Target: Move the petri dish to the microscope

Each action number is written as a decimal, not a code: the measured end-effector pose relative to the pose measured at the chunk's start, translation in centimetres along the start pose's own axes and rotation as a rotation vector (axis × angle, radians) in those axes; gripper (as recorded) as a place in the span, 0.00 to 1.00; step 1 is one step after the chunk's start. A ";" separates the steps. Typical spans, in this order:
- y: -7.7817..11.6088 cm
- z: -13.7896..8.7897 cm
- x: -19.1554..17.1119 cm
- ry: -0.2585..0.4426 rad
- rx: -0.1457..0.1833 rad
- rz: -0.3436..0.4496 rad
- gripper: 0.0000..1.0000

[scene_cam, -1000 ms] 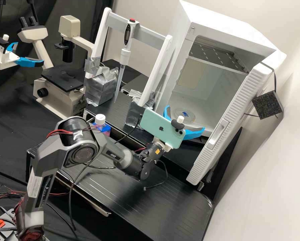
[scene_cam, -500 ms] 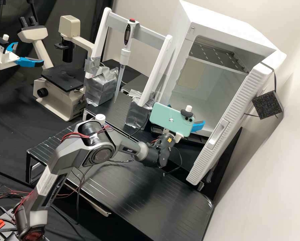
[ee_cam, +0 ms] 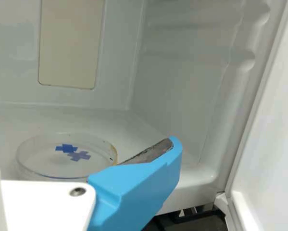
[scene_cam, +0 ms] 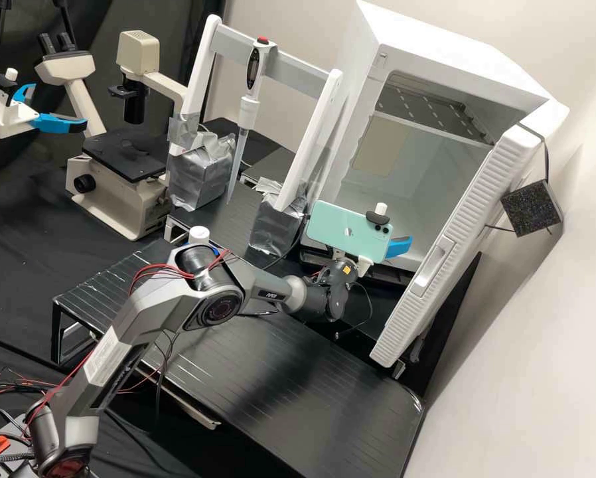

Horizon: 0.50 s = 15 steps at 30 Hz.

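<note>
Blue-fingered tool (ee_cam: pixel 81 144) empty, transfer pending

Tool is spread wide, holding nothing, at the white chamber (scene_cam: pixel 437 179). Petri dish (ee_cam: pixel 67 156) lies flat on its floor, near the tool. Approach looks nearly done; grasp, lift-out and placing on the microscope (scene_cam: pixel 125 156) remain.

In the high view, the light is bright and mostly even, strongest on the top of the white boxy cabinet (scene_cam: pixel 444 46), while the cabinet's interior lies in softer grey shade. Pale streaks of glare cross the black ridged bench (scene_cam: pixel 324 385), and crinkled silver tape (scene_cam: pixel 202 176) glints. In the wrist view, thin highlights trace the clear round plastic petri dish (ee_cam: pixel 40 161)
</note>
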 end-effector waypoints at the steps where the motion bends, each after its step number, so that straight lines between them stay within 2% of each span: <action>1: -0.1 0.1 0.2 0.003 0.000 -0.001 1.00; 6: -0.9 0.6 0.9 -0.018 0.000 -0.022 1.00; 15: -0.5 0.5 1.5 -0.033 -0.020 -0.021 1.00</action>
